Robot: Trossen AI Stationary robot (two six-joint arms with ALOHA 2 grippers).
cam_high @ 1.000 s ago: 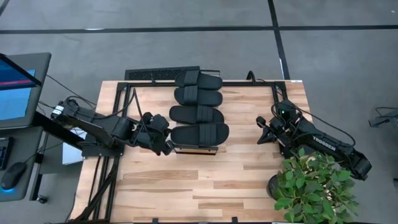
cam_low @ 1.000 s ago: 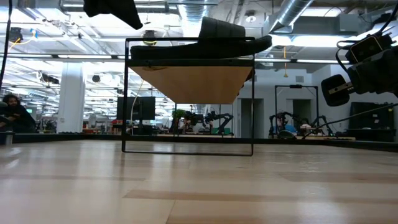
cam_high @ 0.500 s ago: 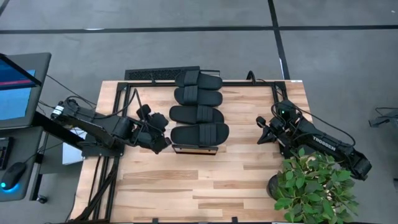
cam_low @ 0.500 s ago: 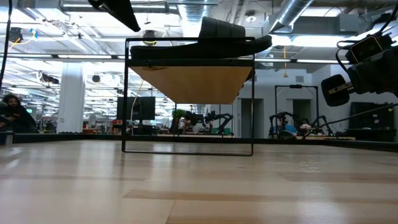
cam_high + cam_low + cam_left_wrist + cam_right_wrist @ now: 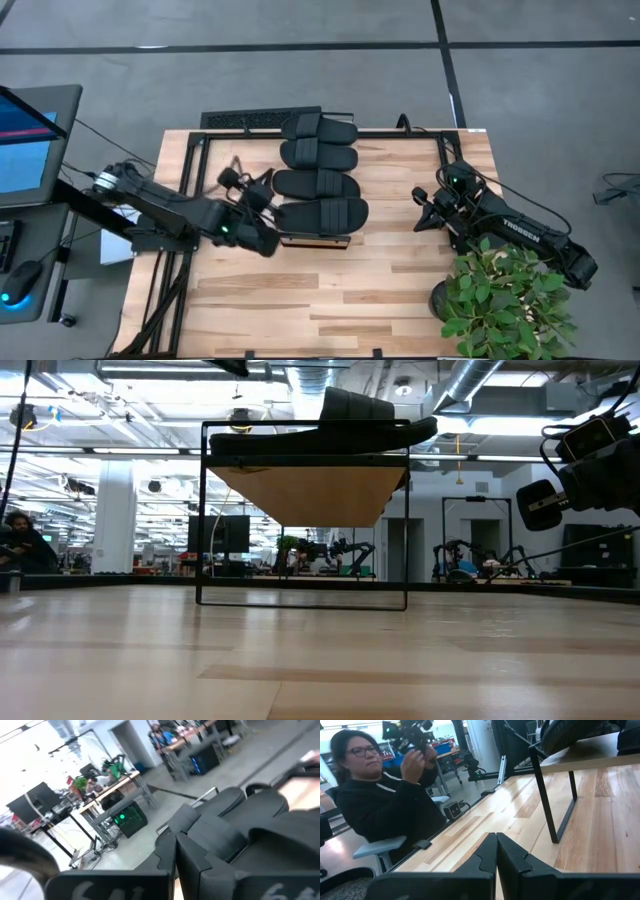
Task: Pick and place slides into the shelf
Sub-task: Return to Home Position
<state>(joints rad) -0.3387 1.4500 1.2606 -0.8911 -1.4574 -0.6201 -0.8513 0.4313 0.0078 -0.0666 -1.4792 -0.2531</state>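
Four black slides lie side by side on top of the shelf, a light-wood rack on a black frame at the table's middle far part. My left gripper is shut and hovers just left of the shelf's near left corner, beside the nearest slide. The left wrist view shows its shut fingers with the slides close beyond them. My right gripper waits shut at the table's right, above the bare wood.
A potted plant stands at the near right corner. A black keyboard-like bar lies at the far edge. A monitor is left of the table. A seated person shows beyond the table. Bare wood lies near the front edge.
My left gripper has stayed shut and has rolled and swung its wrist beside the shelf's left end, rising and shifting slightly toward the far edge. In the low view the arm has left the picture's top. The slides and the right arm have kept still.
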